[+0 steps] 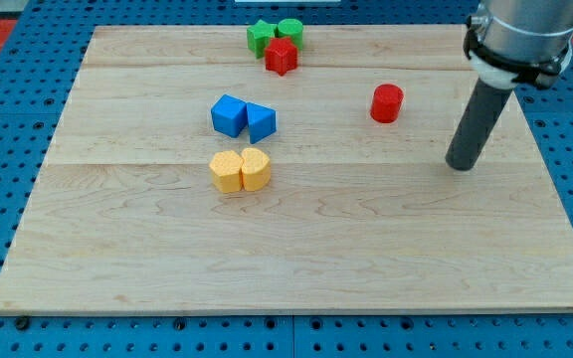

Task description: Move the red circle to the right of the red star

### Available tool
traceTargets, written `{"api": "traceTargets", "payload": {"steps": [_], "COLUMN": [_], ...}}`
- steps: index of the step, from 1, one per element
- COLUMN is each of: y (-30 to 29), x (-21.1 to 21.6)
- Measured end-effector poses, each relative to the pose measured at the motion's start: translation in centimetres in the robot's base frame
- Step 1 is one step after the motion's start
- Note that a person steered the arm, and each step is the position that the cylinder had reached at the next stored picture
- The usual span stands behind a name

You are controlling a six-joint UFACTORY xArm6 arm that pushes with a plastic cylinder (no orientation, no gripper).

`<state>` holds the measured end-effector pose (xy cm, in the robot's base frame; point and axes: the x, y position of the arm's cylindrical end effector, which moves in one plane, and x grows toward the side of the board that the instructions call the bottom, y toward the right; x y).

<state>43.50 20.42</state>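
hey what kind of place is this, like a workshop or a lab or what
Probably a robotics lab bench: a wooden board on a blue pegboard base, small coloured blocks like the red circle, and my tip nearby.

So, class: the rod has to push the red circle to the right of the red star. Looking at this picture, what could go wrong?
1. My tip sits to the view's right of the red circle and lower; a straight push could drive it into the red star.
2. The star touches the green blocks, so a knock could probably shift all three.
3. The circle is round and may slip off an off-centre push.
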Motion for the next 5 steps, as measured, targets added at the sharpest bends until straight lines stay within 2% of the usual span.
{"api": "traceTargets", "payload": {"steps": [2,3,4,5], "y": [-1.4,-4.2,-8.2,-5.3], "x": [-5.8,-8.9,-9.1,-6.1]}}
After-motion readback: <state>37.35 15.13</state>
